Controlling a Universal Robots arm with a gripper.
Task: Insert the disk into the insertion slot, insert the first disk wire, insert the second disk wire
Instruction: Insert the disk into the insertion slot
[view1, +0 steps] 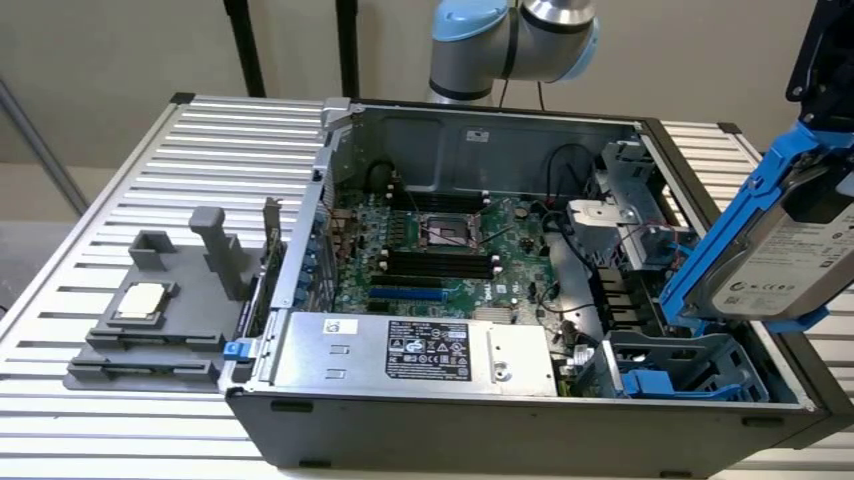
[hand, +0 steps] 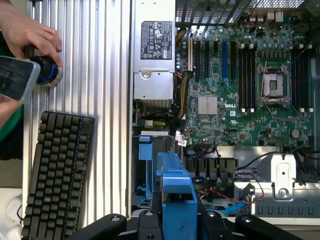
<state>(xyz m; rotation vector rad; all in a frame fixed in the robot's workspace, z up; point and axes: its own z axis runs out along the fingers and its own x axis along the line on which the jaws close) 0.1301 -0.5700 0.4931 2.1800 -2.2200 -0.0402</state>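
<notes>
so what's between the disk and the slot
Nothing. The disk hangs tilted just above the slot with bare air between them, as the exterior view shows.

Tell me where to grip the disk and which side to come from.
Grip the disk by the upper end of its blue carrier frame, pinching the frame's two sides, from above. It hangs tilted over the insertion slot, so its lower end is free. The gripper holds it so now.
</notes>
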